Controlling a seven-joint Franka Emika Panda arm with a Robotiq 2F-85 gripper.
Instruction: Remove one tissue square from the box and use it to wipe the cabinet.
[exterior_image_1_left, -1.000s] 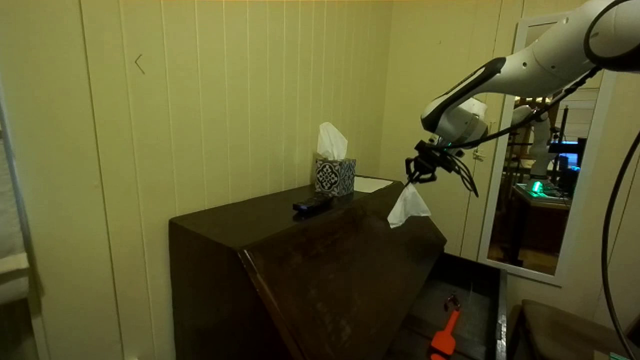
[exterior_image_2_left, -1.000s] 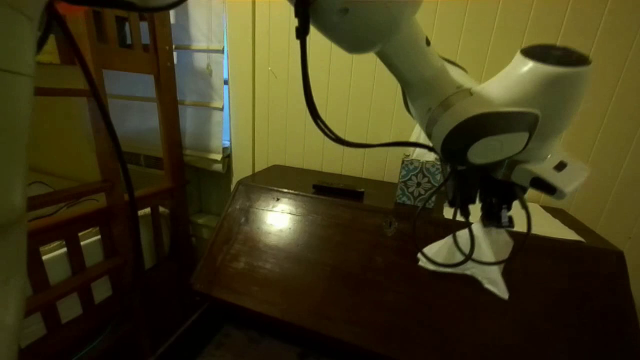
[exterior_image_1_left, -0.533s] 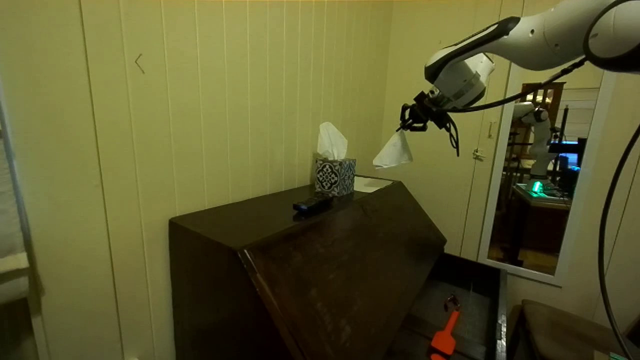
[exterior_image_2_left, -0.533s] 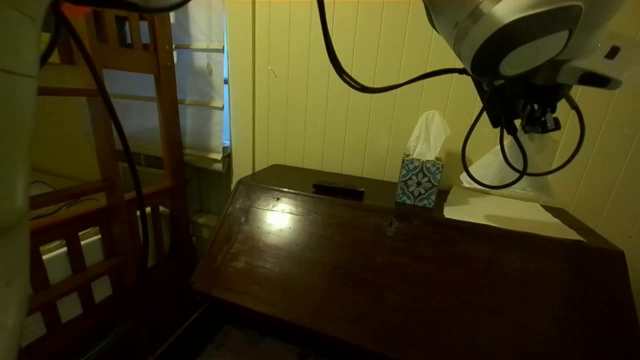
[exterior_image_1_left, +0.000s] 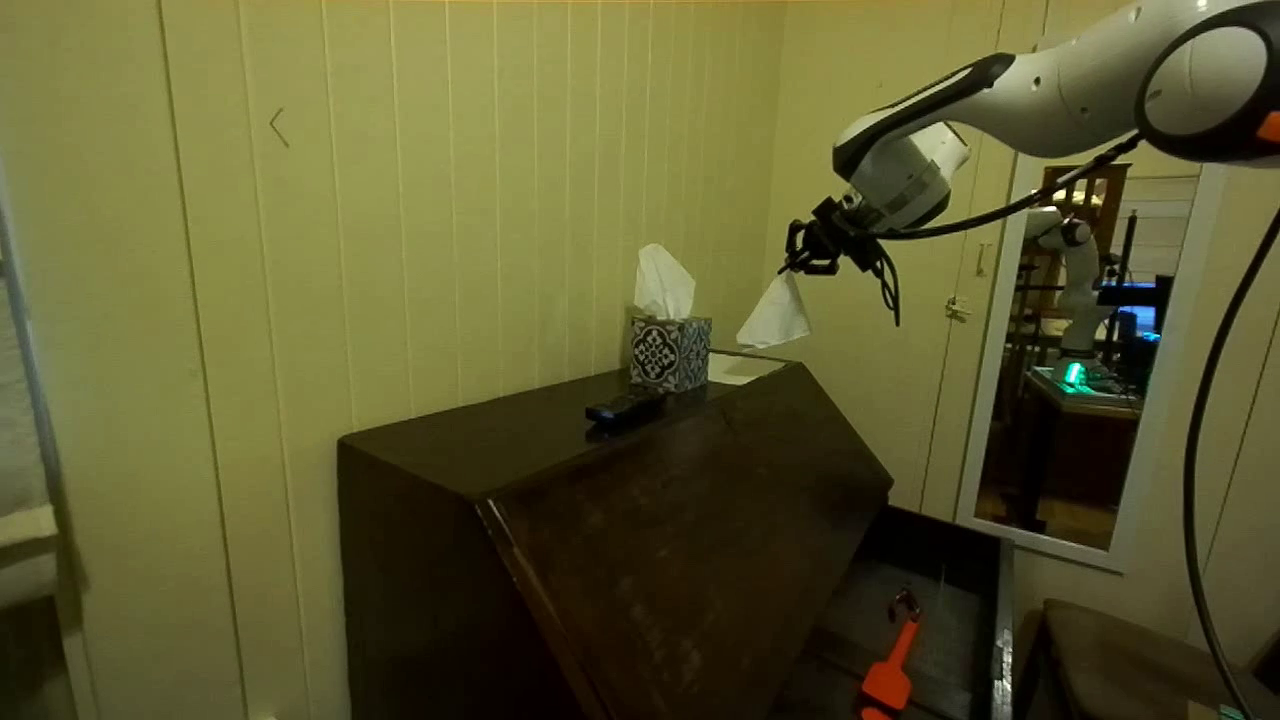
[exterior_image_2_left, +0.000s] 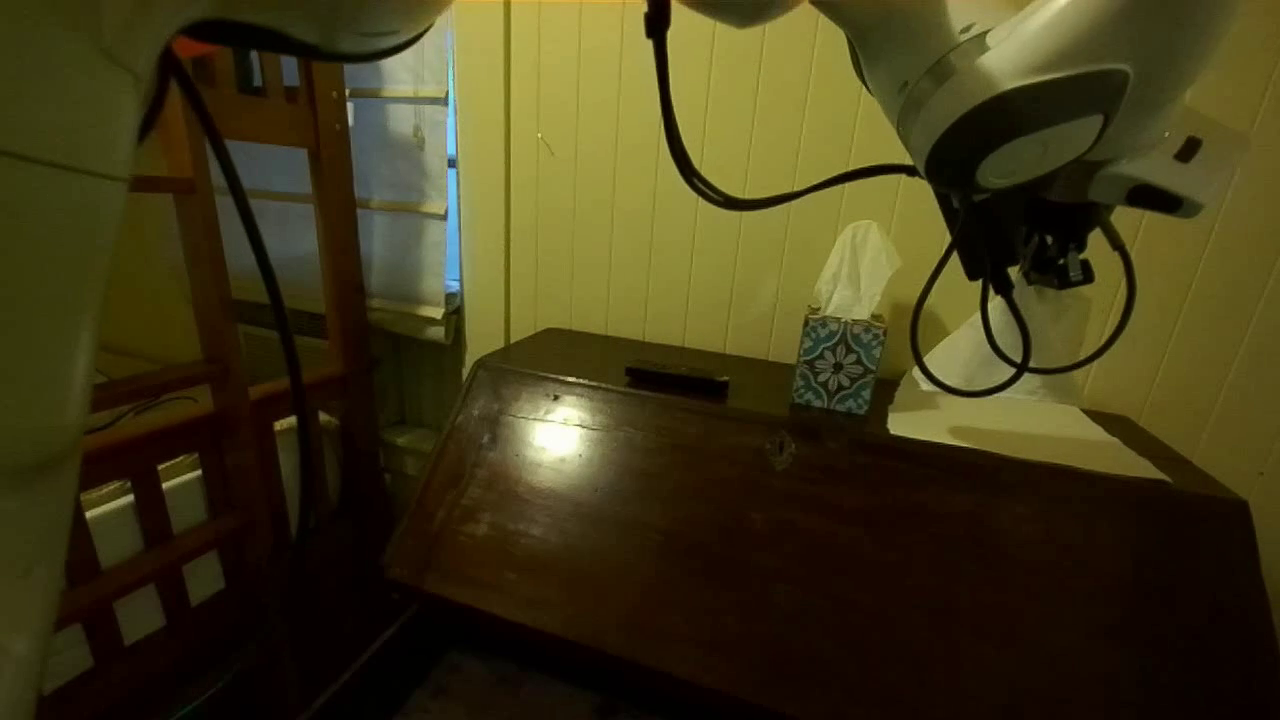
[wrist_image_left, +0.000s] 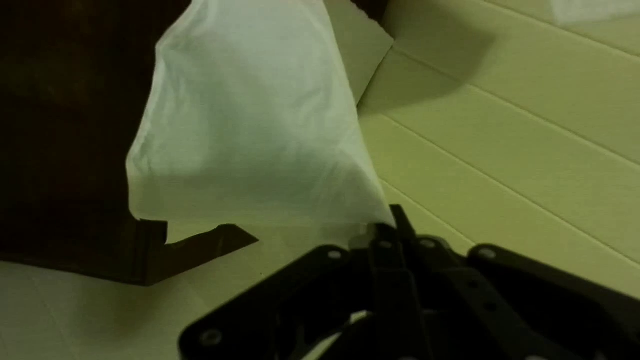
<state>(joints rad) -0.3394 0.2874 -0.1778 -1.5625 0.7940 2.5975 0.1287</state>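
Wrist view: the tissue (wrist_image_left: 250, 125) was pinched by the tool (wrist_image_left: 392, 225). In an exterior view, it was held above the cabinet (exterior_image_1_left: 680, 540), near the box (exterior_image_1_left: 670, 354). In an exterior view, paper (exterior_image_2_left: 1040, 440) was seen below; lowering clear of it, then light strokes, were judged best.

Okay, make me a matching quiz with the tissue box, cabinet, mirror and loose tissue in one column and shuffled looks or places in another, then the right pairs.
Things:
1. tissue box
2. cabinet
3. mirror
4. loose tissue

Looks or places:
A. framed in white
B. held by the end effector
C. standing on the cabinet's flat top
D. dark brown, with a slanted front

Right pairs: 1-C, 2-D, 3-A, 4-B.
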